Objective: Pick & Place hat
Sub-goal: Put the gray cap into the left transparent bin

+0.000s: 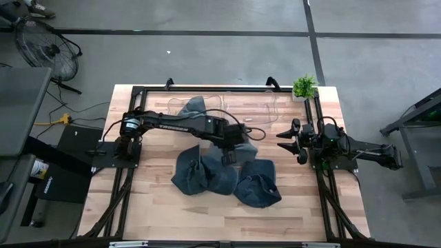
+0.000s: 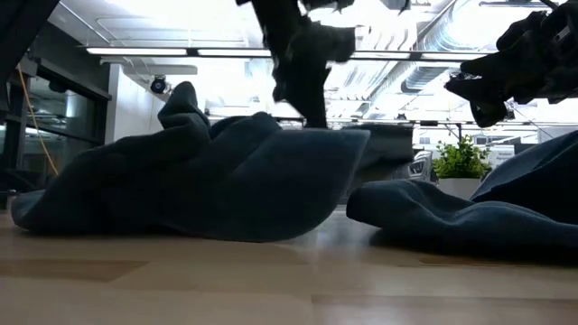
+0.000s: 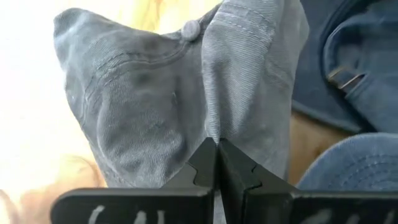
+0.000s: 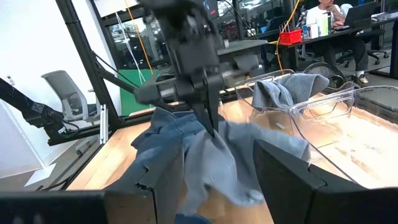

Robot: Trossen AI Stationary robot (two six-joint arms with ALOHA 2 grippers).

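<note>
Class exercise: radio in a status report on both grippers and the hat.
Left gripper shut on grey hat, mid-table. Right gripper open, waiting at right edge. Other blue hats close alongside; one already in clear bin.

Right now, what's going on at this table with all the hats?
The left arm's tool is shut on a fold of a grey-blue cap near the middle of the wooden table. Several darker blue hats lie heaped beside it, and one more hat sits in the clear bin at the back edge. The right arm's tool waits open off to the right side, holding nothing.
</note>
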